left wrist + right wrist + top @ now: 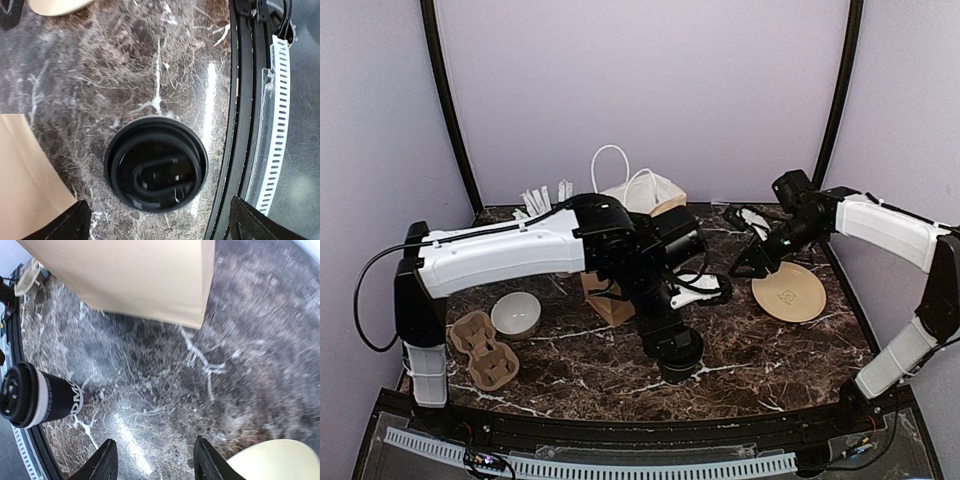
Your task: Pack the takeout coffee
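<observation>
— Left tool [162,222]: spread fully wide, fingertips [75,222] far apart at the lower corners of the wrist view, gripping nothing. Hangs above the takeout coffee [156,162], clear of it.

— And the right tool [155,462]?

— Roughly half spread, empty as well. Poised low over the worktop [240,340], near a pale tan disc [790,292].

— Looks of the coffee?

— Small black paper cup, upright, capped with a round black lid bearing a raised looped ridge on top. Pale band just under the lid, black below that. Stands on bare worktop close to the near edge, outside the brown paper bag [125,275] and much shorter than it.

— Surface?

— Dark brown marble pattern with white veins and a streak of glare beside the cup. Black rim along the near edge, then a white slotted strip [280,125]. Over on the left, a white bowl [516,315] next to a moulded cardboard cup carrier [485,350].

— Room?

— Plain pale lilac walls [650,90], with two black posts [448,100] leaning up from the back corners.

— Anything readable?

— White lettering on the cup's side, partly turned away, only a few letters legible. Small printed mark in the middle of the disc, too tiny to make out.
</observation>
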You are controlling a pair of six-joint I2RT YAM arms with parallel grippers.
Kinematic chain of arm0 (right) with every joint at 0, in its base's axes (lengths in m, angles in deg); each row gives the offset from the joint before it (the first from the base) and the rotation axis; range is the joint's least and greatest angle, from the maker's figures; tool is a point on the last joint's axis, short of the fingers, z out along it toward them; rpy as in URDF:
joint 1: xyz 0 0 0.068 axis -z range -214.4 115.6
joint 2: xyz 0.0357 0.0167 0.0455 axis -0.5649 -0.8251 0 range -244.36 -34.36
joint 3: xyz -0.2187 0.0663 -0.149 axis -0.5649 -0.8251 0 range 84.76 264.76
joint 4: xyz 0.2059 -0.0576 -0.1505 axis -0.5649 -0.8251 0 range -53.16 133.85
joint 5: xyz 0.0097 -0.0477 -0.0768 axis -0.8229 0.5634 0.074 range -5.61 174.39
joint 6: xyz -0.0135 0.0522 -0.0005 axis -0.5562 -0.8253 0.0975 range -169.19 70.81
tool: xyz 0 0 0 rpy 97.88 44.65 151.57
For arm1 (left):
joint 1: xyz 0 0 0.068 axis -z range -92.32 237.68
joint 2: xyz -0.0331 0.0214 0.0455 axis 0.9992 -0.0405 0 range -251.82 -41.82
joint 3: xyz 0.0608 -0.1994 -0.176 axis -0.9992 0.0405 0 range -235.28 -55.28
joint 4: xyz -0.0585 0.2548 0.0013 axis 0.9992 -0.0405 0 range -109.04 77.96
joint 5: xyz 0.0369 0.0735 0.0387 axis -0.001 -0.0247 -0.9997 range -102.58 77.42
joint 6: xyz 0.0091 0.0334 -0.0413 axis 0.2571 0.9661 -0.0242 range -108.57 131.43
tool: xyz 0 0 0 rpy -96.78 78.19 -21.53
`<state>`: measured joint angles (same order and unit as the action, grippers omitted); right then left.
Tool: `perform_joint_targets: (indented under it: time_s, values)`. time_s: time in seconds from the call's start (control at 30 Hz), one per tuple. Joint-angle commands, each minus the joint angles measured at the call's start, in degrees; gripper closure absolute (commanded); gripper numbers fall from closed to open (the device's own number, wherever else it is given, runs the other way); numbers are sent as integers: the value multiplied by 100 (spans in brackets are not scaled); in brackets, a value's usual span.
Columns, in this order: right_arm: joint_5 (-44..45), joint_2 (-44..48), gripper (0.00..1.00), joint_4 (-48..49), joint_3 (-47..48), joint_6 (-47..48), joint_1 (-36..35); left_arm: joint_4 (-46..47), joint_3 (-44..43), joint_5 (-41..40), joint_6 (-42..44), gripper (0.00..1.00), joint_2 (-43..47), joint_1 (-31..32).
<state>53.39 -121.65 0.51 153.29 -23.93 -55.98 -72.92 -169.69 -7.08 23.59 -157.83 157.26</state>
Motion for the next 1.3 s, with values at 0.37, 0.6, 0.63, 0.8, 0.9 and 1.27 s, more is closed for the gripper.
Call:
perform_joint_targets:
  time_s: [0.37, 0.6, 0.63, 0.8, 0.9, 1.27]
  values:
    - [-2437, -198, 52, -1608, -494, -83, -120, 2775, 3745, 999, -3159, 19, 2662, -376]
    - [-2462, -750, 54, -1691, -504, 129, -526, 3744, 4671, 1075, -3934, 22, 2749, -556]
    - [-2551, -869, 54, -1784, -481, 243, -592, 4012, 4734, 1138, -3973, 22, 2741, -574]
    - [-3033, -1324, 51, -2300, -225, 792, -941, 4763, 5104, 1318, -4341, 24, 2812, -728]
    - [-3122, -1438, 50, -2385, -74, 861, -1072, 5194, 5284, 1312, -4524, 26, 2895, -811]
    - [-3169, -1814, 56, -2565, 207, 947, -1265, 5117, 5104, 1198, -4474, 30, 2536, -894]
